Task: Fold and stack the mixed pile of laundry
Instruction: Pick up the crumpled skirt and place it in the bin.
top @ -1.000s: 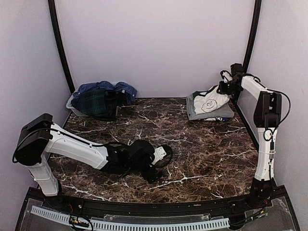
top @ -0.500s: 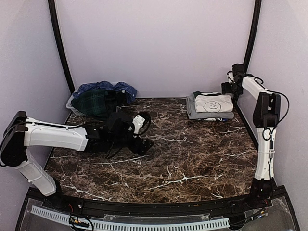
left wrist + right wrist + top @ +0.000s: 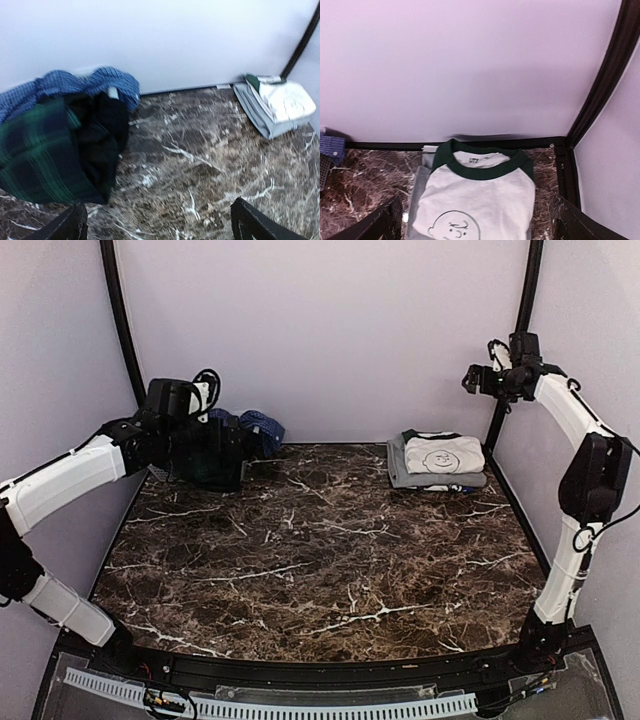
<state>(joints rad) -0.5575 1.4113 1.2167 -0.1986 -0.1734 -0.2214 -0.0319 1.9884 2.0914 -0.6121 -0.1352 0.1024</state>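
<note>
Left wrist view shows the left jaws spread wide and holding nothing, their two tips at the bottom corners with bare bench between them. Just beyond and to the left lies the laundry pile, heaped in the far left corner against the wall. A green tartan shirt is nearest, a dark garment drapes over its right side, and a blue checked shirt sits behind both.

From above, the left arm reaches over this heap. The right jaws are also wide open and empty, raised high near the far right post, well apart from the folded stack below them. That stack sits in the far right corner: a white tee with a green collar squared on top of a grey garment.

The step in hand looks like fetching the next piece. It would go best if the left jaws took one garment only, pinching a free edge of the tartan shirt or the dark garment rather than diving into the middle, where the layers overlap and two may come up together. A high lift should let the rest fall away. The open middle of the bench is the sensible spot to spread it. The right arm could then come down to take the opposite edge without brushing the finished stack.
</note>
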